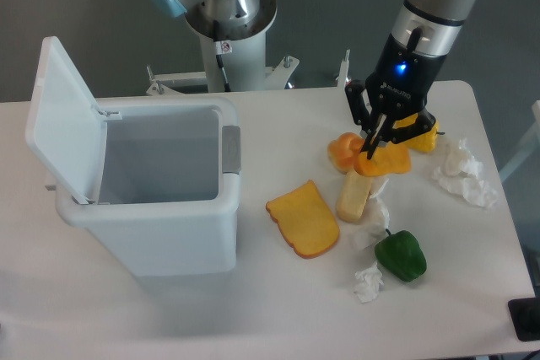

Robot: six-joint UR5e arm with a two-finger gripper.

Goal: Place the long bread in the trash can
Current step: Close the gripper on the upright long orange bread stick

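Camera view, read from your left: the trash can point(160, 208) stands with its flip lid point(63, 120) swung up and back, so the mouth is open and you have a clear drop from above. Just beside its right wall lies the flat toast slice point(304, 218), which is not your target.

Next comes the long bread point(354, 196), a pale yellow glossy piece, its lower end showing by crumpled white paper point(377, 212) and its top end running up to the fingers point(371, 145). You can see only the lower part of it; the rest is covered by the fingers, with the orange bun point(344, 151) behind it on the left. Another orange piece point(392, 160) sits just right of the fingers.

The claw is well above the table with its fingers drawn close together, but you cannot tell from this angle whether they pinch the bread or only stand against it.

Expect a light, stiff, hollow plastic toy with a slick skin. Its taper will likely let it squirt out of a tip grip, so keep any hold on it steady.

Further right sit a green pepper point(401, 255), a yellow toy point(422, 134) and more crumpled tissue point(462, 173).
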